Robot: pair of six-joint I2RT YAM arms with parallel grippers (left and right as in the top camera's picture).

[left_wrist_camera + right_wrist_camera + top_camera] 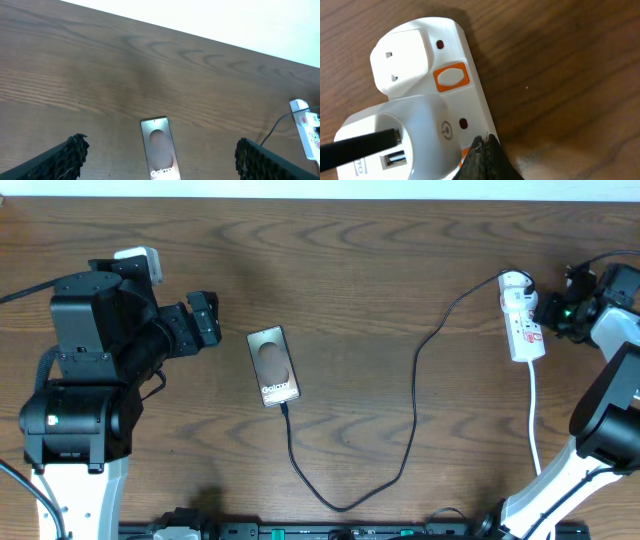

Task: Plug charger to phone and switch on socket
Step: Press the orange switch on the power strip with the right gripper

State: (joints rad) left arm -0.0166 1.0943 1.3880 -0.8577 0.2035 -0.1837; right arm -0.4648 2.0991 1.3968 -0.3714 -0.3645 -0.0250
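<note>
The phone lies flat left of the table's middle, with white lettering at its near end. The charger cable runs from the phone's near end in a loop to the socket at the far right. The plug tip sits at the phone's near edge. My left gripper is open, left of the phone, and the phone shows between its fingers. My right gripper is shut, its tips pressed on the socket at the lower orange switch. A white adapter holds the black cable.
The socket's white cord runs toward the near edge at the right. A second orange switch sits further up the strip. The table's far edge meets a white wall.
</note>
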